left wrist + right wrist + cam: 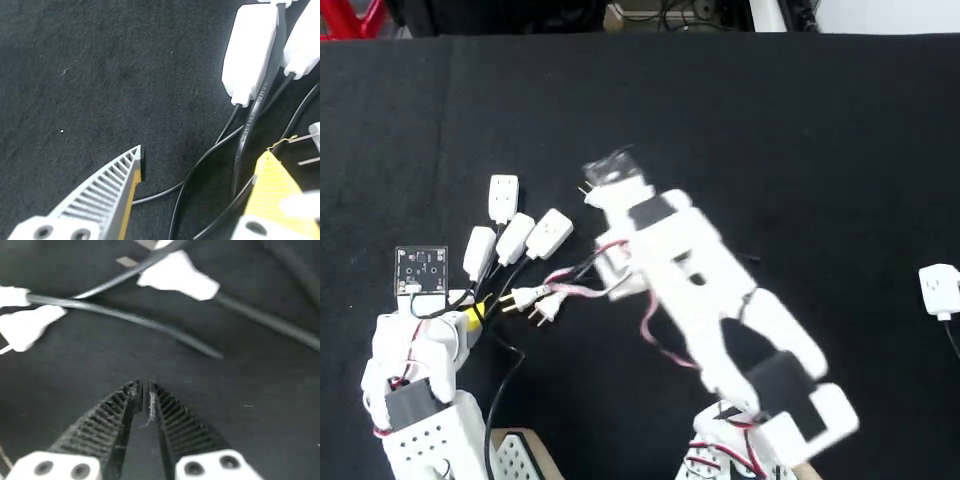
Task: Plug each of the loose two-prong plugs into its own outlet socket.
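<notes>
Several white outlet sockets (515, 238) on black cables fan out at the table's left middle, and two of them (249, 50) lie just ahead of my left gripper. Two loose white two-prong plugs (532, 302) lie side by side just below the sockets. My left gripper (472, 308) (200, 167) stands open over the black cables (200, 165), with the plugs' prongs (310, 145) just past its yellow finger (272, 182). My right gripper (144, 390) is shut on nothing, low over the cloth a short way from the two plugs (177, 275).
Another white outlet socket (940, 288) lies alone at the table's far right edge. Black cloth (770, 130) covers the table. The right arm (720, 300) stretches across the middle. Red and white wires (570, 288) trail from it near the plugs.
</notes>
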### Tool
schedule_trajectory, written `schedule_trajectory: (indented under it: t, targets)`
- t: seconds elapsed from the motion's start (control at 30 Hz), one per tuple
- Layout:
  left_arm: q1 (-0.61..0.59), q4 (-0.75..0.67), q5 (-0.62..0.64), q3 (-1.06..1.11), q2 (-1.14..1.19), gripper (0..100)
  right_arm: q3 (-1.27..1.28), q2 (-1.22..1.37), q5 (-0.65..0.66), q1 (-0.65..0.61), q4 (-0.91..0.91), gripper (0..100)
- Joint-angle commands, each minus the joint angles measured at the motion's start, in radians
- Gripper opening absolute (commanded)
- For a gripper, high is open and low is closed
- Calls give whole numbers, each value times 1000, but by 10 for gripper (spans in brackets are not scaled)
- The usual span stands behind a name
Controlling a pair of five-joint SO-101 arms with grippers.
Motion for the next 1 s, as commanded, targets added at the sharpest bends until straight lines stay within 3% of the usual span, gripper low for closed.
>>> schedule_trajectory:
  t: [0.0,0.17,0.33,0.5,0.73,0.97]
  targets:
    - [2,-9,-5,19,-6,350,-8,-87,44,143,8,11]
    - [10,-18,2,-5,-6,350,-62,-168,46,325,14,11]
    - [13,-18,107,-157,3,350,-64,-214,34,450,-31,11]
    - [124,-12,189,-323,64,350,-36,-128,-74,479,-181,11]
    - [262,-43,206,-549,502,350,-157,85,-80,483,-190,11]
    - [278,-170,140,-745,910,350,-208,162,-75,485,-190,11]
